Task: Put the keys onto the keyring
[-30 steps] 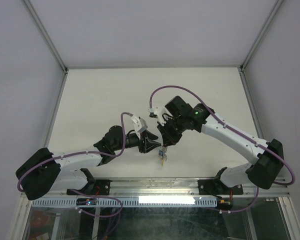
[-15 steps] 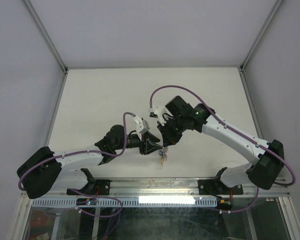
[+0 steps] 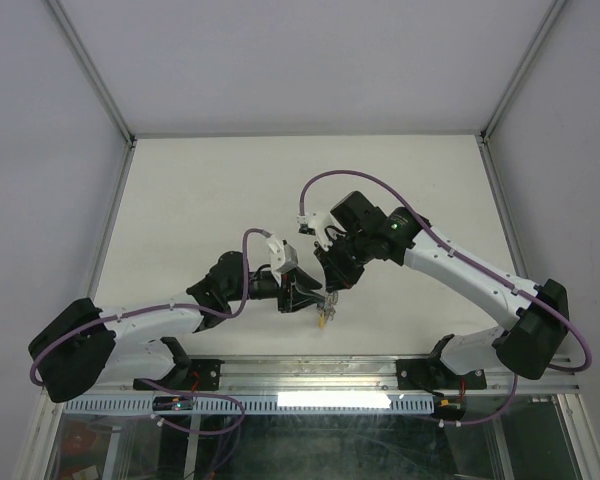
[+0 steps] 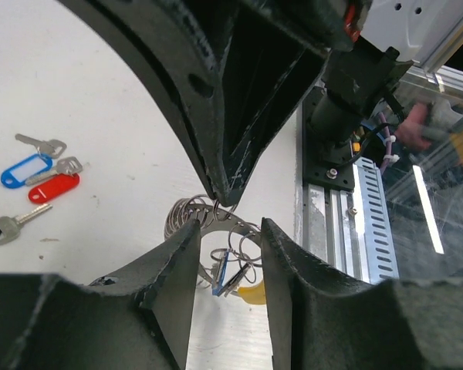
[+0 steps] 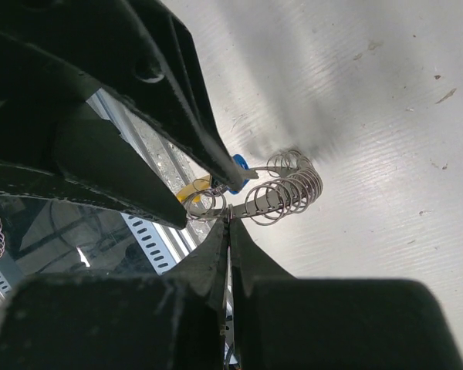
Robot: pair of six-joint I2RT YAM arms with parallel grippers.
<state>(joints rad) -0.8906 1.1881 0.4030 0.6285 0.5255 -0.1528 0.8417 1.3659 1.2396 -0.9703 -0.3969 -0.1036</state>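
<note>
Jaws of the right gripper are pinching the keyring; those of the left gripper are standing part-spread around it. Threading appears in hand; next probably calls for fetching a loose key.

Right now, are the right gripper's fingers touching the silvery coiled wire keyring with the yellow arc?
Touching. The right wrist view shows the right gripper's fingers shut, their tips pinching the wire of the silvery coiled keyring.

The keyring, a silvery coil with a yellow arc, is being pinched at one loop by the right jaws, a blue-tagged key dangling from it. Loose keys, tagged blue and red, are lying side by side on the worktop.
</note>
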